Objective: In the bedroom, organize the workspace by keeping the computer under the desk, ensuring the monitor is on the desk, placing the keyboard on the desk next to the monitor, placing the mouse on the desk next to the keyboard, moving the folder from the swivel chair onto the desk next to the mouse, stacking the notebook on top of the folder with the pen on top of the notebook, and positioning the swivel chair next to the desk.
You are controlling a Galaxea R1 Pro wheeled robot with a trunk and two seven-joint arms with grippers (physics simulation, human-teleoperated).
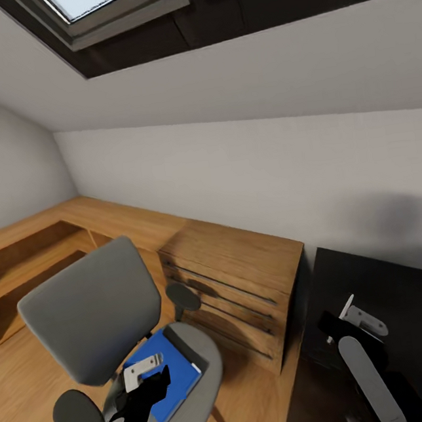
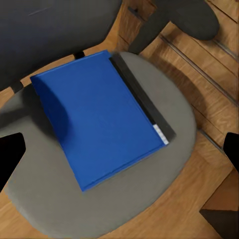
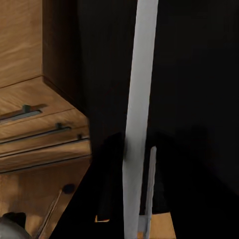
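Head view shows the left gripper (image 1: 146, 372) hanging above the flat bright blue folder (image 1: 166, 373) on the grey padded swivel chair (image 1: 91, 311), fingers spread wide, holding nothing. Right gripper (image 1: 356, 318) reaches over the glossy black desk (image 1: 406, 292); its opening cannot be told.

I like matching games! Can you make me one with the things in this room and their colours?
Things:
1. folder
2. swivel chair back
3. dresser
4. desk top

Colours:
A. light wood
B. glossy black
C. bright blue
D. grey

Pairs: 1-C, 2-D, 3-A, 4-B
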